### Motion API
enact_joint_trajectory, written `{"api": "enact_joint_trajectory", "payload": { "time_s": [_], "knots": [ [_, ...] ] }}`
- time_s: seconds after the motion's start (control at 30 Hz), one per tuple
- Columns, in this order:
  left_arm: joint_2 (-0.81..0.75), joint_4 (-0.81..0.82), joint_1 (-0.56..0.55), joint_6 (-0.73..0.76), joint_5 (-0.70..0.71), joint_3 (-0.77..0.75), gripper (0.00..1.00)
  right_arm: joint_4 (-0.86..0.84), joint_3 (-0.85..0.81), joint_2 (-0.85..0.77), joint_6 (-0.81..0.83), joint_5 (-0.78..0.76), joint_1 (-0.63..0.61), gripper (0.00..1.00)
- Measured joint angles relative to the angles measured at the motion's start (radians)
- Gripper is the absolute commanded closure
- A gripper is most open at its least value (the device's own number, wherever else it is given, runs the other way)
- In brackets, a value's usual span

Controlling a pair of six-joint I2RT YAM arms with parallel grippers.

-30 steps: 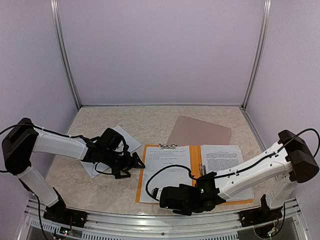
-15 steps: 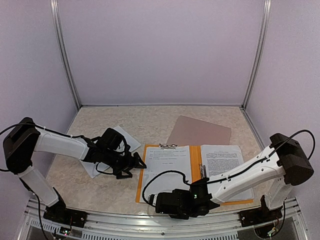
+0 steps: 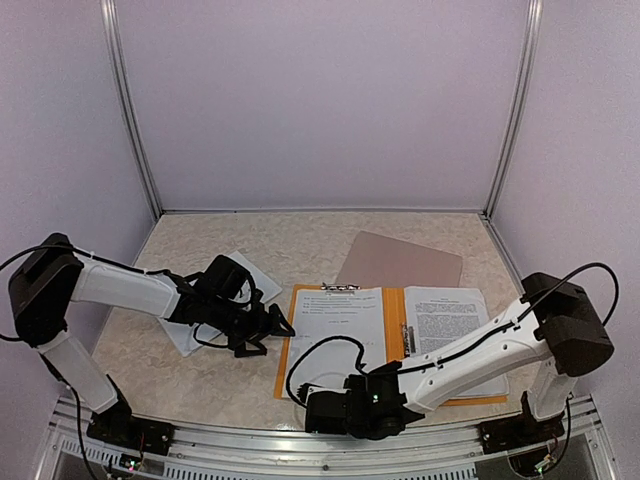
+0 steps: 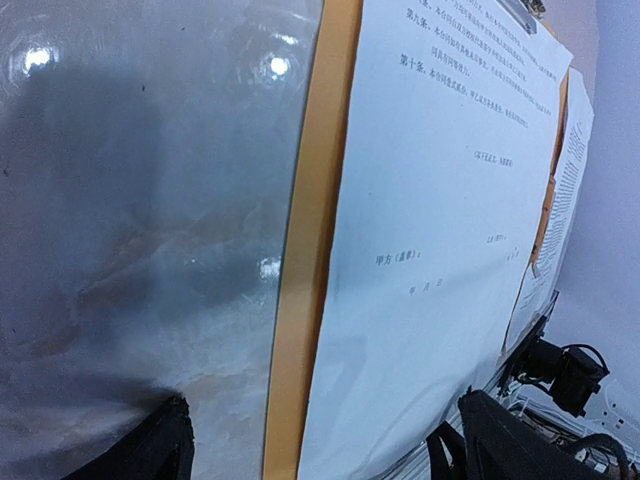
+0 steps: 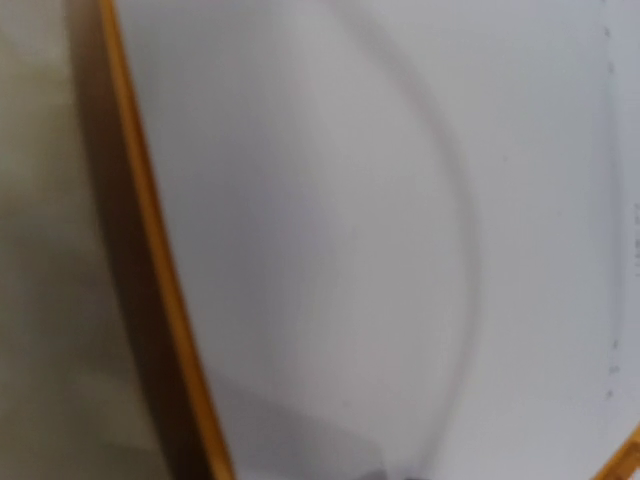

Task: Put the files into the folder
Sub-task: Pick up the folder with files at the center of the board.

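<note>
From above, an orange folder is seen lying open on the table. One printed sheet is held under a clip on its left half. A second sheet is laid on its right half. Both are laid flat, with long sides running from near to far and tops toward the back wall. A loose sheet is left outside, under the left arm. The left gripper is placed at the folder's left edge. The right gripper is held low at its near edge.

In the left wrist view, the fingers are spread wide and nothing is held.

In the right wrist view, only white paper and an orange edge are shown, so that gripper's state cannot be told.
</note>
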State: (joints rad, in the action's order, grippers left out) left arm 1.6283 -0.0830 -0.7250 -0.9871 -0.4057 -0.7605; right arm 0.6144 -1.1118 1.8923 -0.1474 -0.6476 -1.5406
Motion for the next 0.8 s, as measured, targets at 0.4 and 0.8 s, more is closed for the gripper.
{"api": "enact_joint_trajectory", "payload": {
  "time_s": [0.4,0.8],
  "knots": [
    [0.018,0.011,0.0,0.0,-0.016,-0.013,0.11,0.074,-0.018,0.013,-0.016,-0.119,-0.029,1.0],
    [0.056,0.047,0.0,-0.005,-0.075,-0.034,0.13,0.093,-0.021,0.013,-0.034,-0.159,-0.036,1.0]
  ]
}}
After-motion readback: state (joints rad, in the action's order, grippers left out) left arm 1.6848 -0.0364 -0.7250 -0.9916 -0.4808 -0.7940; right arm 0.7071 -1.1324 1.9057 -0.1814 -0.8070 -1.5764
